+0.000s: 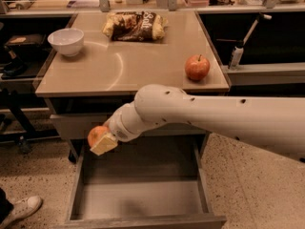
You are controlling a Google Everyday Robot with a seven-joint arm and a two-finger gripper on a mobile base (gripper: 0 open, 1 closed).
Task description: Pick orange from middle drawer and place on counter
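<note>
Gripping the orange [96,133], the hand [100,140] hangs in the air over the back left corner of the open drawer [75,191], just below the level of the tabletop [138,66] edge and in front of the grey cabinet face. One pale finger [105,145] shows beneath the fruit, pressed against its underside; the other is hidden behind it. The orange is clear of the drawer floor and touches nothing but the hand.

The white arm [209,116] reaches in from the right side, crossing in front of the cabinet and bending down to the left at its wrist.

The drawer is pulled well out, its flat grey floor bare, with low side walls and a plain front lip near the bottom edge of the view.

On the tabletop, an apple [197,67] stands near the front right corner. A white bowl [66,41] sits near the left edge towards the back, and a snack bag [136,26] lies at the back, middle. All three are well apart from one another.

A white bottle [236,56] stands on a lower shelf to the right of the tabletop. A white shoe [21,208] shows on the speckled floor [257,190] at the lower left.
</note>
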